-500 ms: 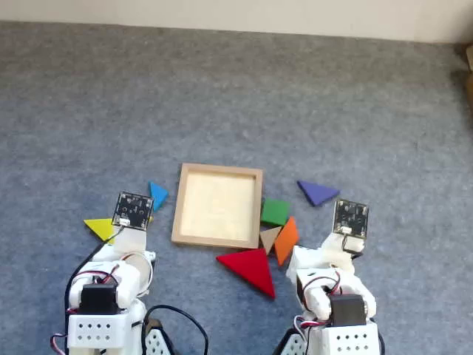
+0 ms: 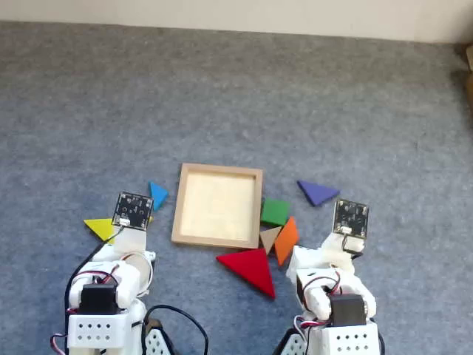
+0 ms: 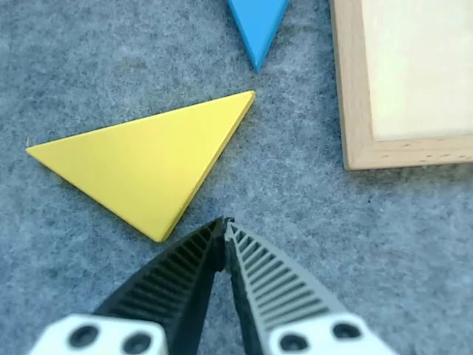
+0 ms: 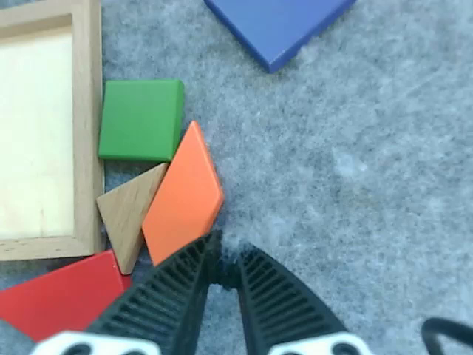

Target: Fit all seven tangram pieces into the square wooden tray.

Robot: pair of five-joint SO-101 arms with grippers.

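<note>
L tool point(image 3: 225, 222) hangs low over the grey counter point(image 2: 295, 103), its two ribbed black fingers pressed together, gripping nothing. Just past its tips lies a big yellow triangle point(image 3: 148, 166), flat, nearest edge almost at the tips. Beyond that sits a small light-blue triangle point(image 3: 257, 22), its point aimed at the yellow one's corner, w/ a gap btw. them. To one side is a corner of the square wooden tray point(image 3: 355, 89) (pale floor, darker raised rim).

R tool point(image 4: 229, 248) is also low and gripping nothing, fingers all but closed w/ only a thin slit. An orange parallelogram point(image 4: 183, 196) lies just beside its tips. A tan triangle point(image 4: 129, 214) touches the orange piece and rests against the tray rim. A green square point(image 4: 140, 120) sits against the same rim, meeting the orange piece's far tip. A big red triangle point(image 4: 63, 296) lies by the tray's near corner, just beside the tan one. A dark-blue triangle point(image 4: 277, 22) lies farther out, well apart.

From above, all seven pieces lie on the counter outside the tray, which sits btw. the two arms.
</note>
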